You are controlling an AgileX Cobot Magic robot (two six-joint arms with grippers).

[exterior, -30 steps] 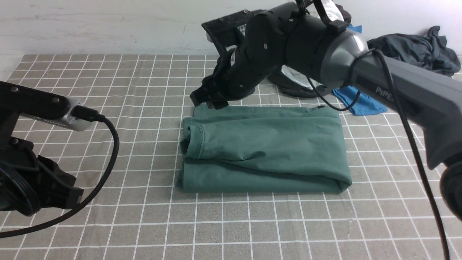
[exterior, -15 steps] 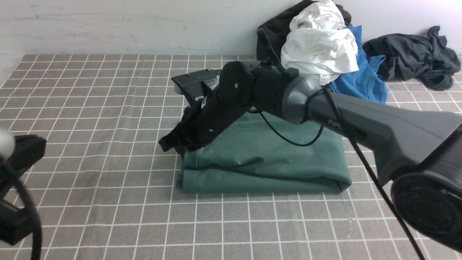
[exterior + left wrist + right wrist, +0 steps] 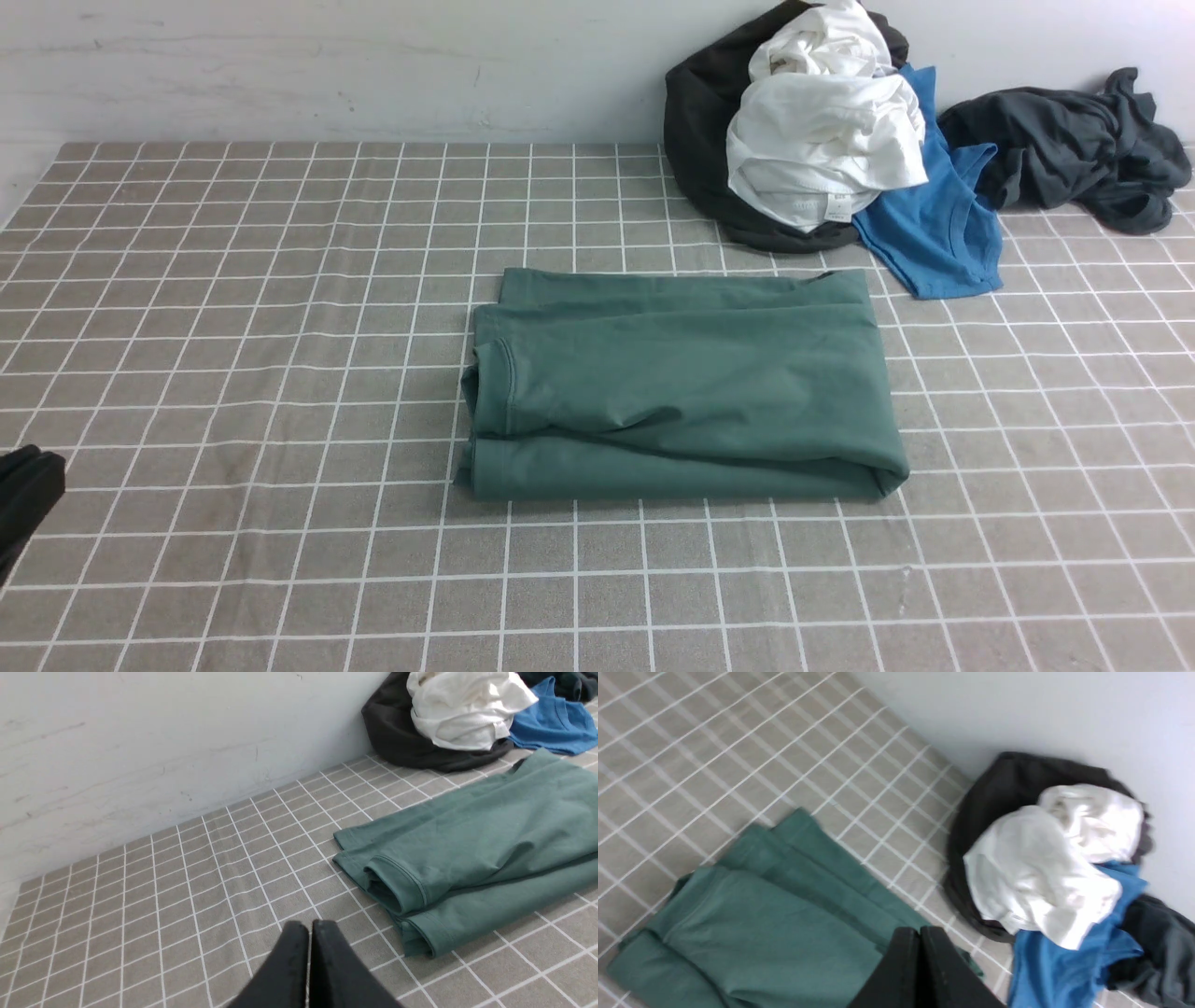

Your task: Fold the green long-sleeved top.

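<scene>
Front view: the wide tiled-pattern tabletop carries, near its middle, the green long-sleeved top, folded into a broad, low bundle. It lies flat in layers, probably so that its fabric makes a compact block; a strip of the lower layer shows along its far side and another along its near side, which suggests that the upper fold was laid across without matching the edges.

Beyond the bundle, toward the wall, a heap of other clothes is set well back, presumably to leave working room in front: a black garment, a white garment over it, a blue garment beside them, and a dark charcoal garment on the right.

At the bundle's left end, a stitched hem stands slightly open, as the left wrist view also shows; it may need tucking or pressing.

Smallest are the grippers. The left gripper has its tips together, apart from the cloth, with nothing between them. The right gripper is likewise closed, with no fabric seen pinched. Both seem held back so as not to disturb the folds. The folding looks essentially complete, save perhaps for a little straightening.
</scene>
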